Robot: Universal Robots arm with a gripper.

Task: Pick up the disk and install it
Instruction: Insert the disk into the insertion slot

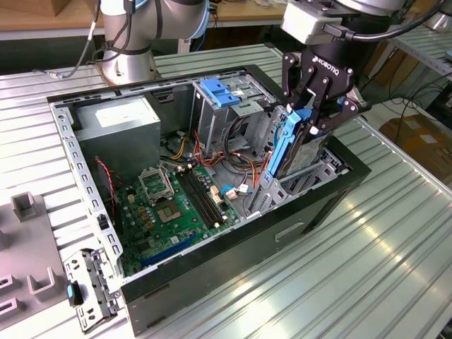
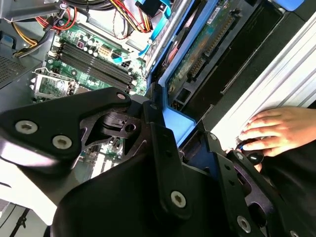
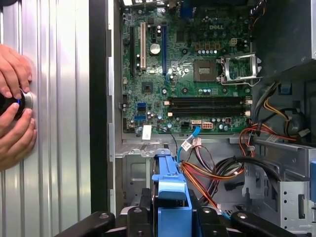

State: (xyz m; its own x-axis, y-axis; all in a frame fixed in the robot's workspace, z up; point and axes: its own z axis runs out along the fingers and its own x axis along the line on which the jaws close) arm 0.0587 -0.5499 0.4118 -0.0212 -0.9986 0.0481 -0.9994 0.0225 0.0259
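My gripper [image 1: 311,113] hangs over the open computer case [image 1: 68,138], near the corner at the exterior view's right, shut on the disk [image 1: 308,152]. The disk stands on edge, its blue carrier rail [image 1: 285,145] pointing down into the metal drive bay [image 1: 321,173], partly sunk between the bay walls. In the first wrist view the blue carrier [image 3: 170,195] sits clamped between my dark fingers [image 3: 144,210]. The second wrist view shows the disk's green circuit-board side [image 2: 205,42] and a blue carrier end [image 2: 175,123] beside a finger [image 2: 160,143].
Inside the case lie a green motherboard [image 1: 176,205], a grey power-supply box [image 1: 120,123], coloured cables [image 1: 236,159] and a tall cage with a blue latch [image 1: 219,92]. A person's hands [image 3: 15,116] rest on a black knob on the ribbed table [image 1: 395,247]. Grey fixtures [image 1: 28,247] sit at the exterior view's left.
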